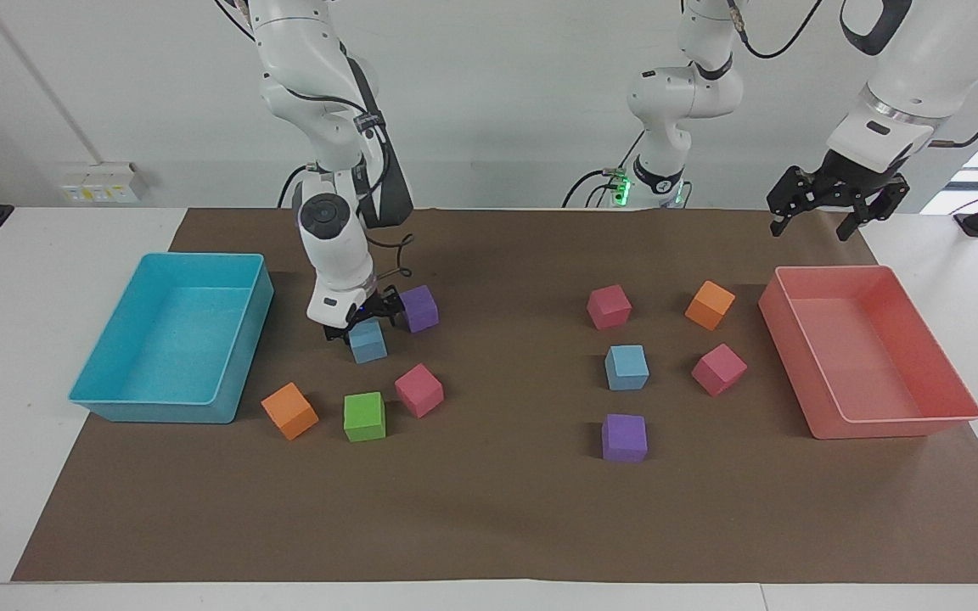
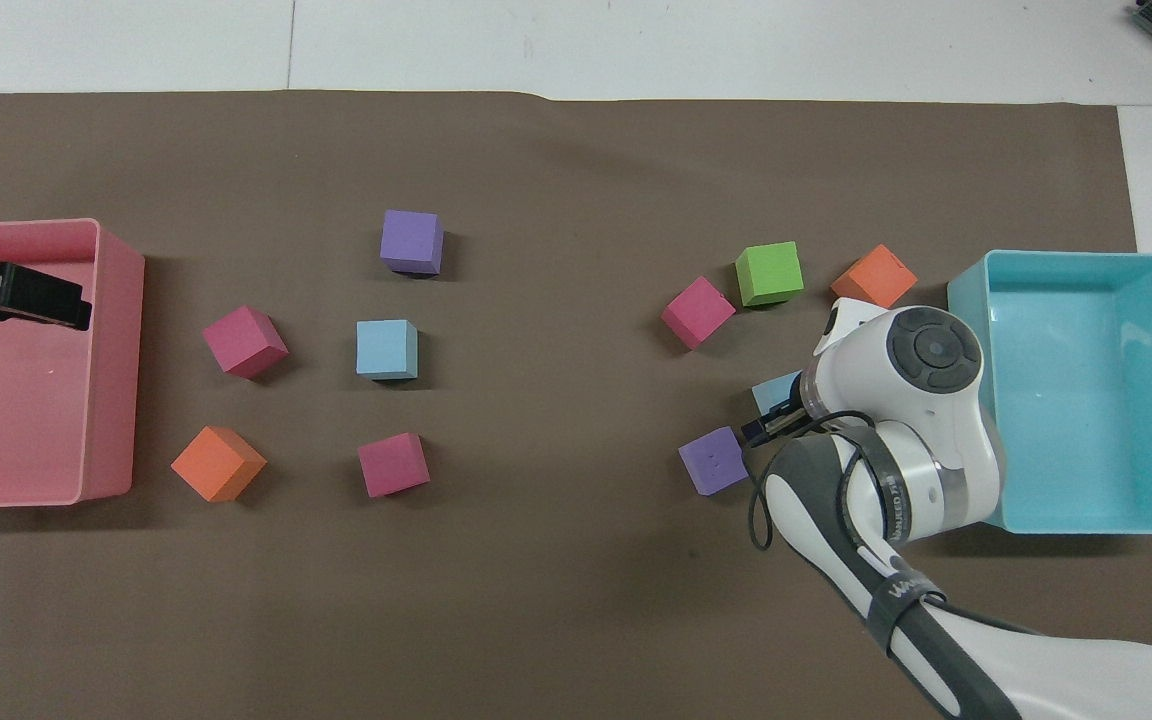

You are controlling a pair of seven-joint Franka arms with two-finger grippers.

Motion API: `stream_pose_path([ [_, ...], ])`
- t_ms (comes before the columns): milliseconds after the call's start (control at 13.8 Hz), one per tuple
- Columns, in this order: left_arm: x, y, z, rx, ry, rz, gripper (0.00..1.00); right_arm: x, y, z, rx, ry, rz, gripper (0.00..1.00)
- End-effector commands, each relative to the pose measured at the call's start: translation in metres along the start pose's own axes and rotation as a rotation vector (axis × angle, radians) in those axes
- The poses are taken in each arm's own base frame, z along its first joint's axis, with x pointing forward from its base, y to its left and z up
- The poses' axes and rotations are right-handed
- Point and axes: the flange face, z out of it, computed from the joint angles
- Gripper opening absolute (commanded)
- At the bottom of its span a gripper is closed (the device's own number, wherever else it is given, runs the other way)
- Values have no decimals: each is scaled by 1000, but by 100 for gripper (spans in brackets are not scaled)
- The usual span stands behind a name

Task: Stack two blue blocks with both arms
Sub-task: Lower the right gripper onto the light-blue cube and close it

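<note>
right gripper (image 1: 359,325) low over one blue block (image 1: 368,341), fingers spread, block between them on the counter. centre before closing; purple block (image 1: 418,307) sits just beside. second blue block (image 1: 626,367) well apart. left gripper (image 1: 823,212) waits over pink tray (image 1: 956,406), fingers spread.

Matt foam-like blue blocks (image 1: 368,341) lie on a dull brown paper sheet (image 1: 489,509), beside glossy smooth plastic turquoise tray (image 1: 168,407) and pink tray (image 1: 896,422)
</note>
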Motion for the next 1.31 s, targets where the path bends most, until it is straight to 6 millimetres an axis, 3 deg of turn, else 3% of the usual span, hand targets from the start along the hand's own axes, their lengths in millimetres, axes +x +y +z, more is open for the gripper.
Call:
stream_pose_path([
  [0,-3,0,-4,14,-11,6,100,-4,5,2,12,19,-8,100],
  [73,-3,1,-4,14,-12,7,100,-4,5,2,12,19,-6,100],
  [145,-3,2,-4,13,-11,7,100,-4,5,2,13,18,-6,93],
  [436,-2,3,-4,13,-10,9,100,-3,4,2,13,18,7,6],
  [508,-2,2,-5,13,-5,9,100,-3,3,3,13,16,7,0],
  [872,-2,2,-4,11,-8,8,100,0,4,-10,12,27,52,0],
  [1235,-3,2,-4,11,-10,9,100,2,-4,-63,16,37,130,0],
])
